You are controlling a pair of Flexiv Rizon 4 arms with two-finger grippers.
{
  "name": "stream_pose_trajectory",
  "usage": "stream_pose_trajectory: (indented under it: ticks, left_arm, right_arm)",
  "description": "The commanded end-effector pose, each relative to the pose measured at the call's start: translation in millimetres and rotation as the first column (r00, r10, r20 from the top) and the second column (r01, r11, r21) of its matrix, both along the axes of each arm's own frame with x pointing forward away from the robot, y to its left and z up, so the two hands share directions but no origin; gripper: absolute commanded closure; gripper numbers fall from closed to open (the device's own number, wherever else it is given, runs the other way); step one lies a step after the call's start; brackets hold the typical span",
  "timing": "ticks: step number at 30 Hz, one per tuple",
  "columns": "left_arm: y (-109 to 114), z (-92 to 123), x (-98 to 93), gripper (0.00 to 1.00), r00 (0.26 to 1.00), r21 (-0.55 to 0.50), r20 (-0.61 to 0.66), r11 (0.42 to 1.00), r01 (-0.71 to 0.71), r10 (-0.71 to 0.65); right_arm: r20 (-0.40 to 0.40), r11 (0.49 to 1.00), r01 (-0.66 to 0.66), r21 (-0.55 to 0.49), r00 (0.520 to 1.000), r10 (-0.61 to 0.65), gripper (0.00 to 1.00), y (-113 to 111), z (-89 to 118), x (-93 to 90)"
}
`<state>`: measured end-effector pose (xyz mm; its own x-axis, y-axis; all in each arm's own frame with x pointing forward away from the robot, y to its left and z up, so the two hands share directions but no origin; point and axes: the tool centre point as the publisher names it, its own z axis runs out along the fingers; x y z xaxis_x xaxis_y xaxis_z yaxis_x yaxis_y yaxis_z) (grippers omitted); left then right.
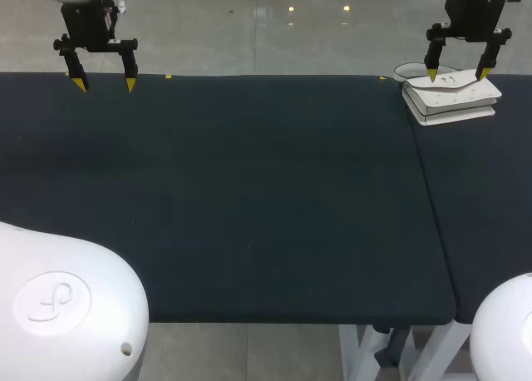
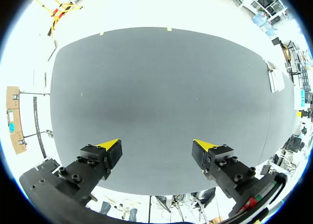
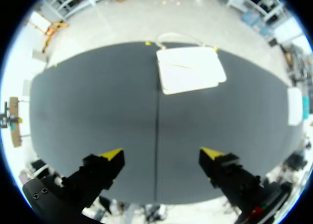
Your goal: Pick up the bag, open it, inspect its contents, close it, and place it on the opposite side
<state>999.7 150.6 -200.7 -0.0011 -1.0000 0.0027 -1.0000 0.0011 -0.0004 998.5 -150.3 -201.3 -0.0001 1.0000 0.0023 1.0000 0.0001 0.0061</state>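
Note:
A flat white bag (image 1: 451,98) with thin cord handles lies on the dark table (image 1: 249,198) at its far right edge. My right gripper (image 1: 456,71) hangs open high over the table on the near side of it, holding nothing. In the right wrist view the bag (image 3: 190,69) lies well ahead of the right gripper (image 3: 161,155), on the far part of the table beside the seam. My left gripper (image 1: 104,83) hangs open high over the left part of the table, with nothing between its fingers. In the left wrist view the left gripper (image 2: 156,146) is open over bare cloth and the bag (image 2: 275,80) shows small at the far side.
A seam (image 1: 431,200) runs front to back through the right part of the dark table cover. Small yellow tape marks (image 1: 169,76) sit along the far edge.

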Motion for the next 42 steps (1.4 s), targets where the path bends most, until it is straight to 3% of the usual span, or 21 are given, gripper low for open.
stream_pose_trajectory:
  ticks: [1, 13, 19, 24, 32, 42]
  left_arm:
    - [0, 0, 0.0, 0.00, 1.000, 0.001, 0.000, 1.000, -0.001, 0.001]
    - [0, 0, 0.0, 0.00, 1.000, 0.001, 0.000, 1.000, -0.001, 0.001]
    - [-7, 0, -4.2, 0.00, 0.989, -0.043, 0.071, 0.990, 0.132, -0.128]
    - [-14, -3, -11.0, 0.00, 0.949, -0.062, 0.151, 0.956, 0.288, -0.276]
    - [-33, -17, -26.4, 0.00, 0.769, -0.107, 0.287, 0.778, 0.619, -0.572]
    - [-55, -34, -45.4, 0.00, 0.383, -0.052, 0.429, 0.401, 0.915, -0.818]
  right_arm:
    - [-0.003, 1.000, 0.000, -0.001, 1.000, 0.000, 0.00, 0, 1, 0.7]
    - [-0.003, 1.000, 0.000, -0.001, 1.000, 0.000, 0.00, 0, 1, 0.7]
    - [-0.003, 1.000, -0.011, 0.005, 1.000, 0.011, 0.00, -4, -2, 2.3]
    - [-0.010, 1.000, -0.003, 0.018, 1.000, 0.003, 0.00, -23, -7, 8.1]
    - [-0.024, 0.999, 0.001, 0.055, 1.000, 0.000, 0.00, -58, -19, 17.1]
    - [-0.006, 0.990, 0.052, 0.135, 0.999, -0.051, 0.00, -92, -38, 31.6]
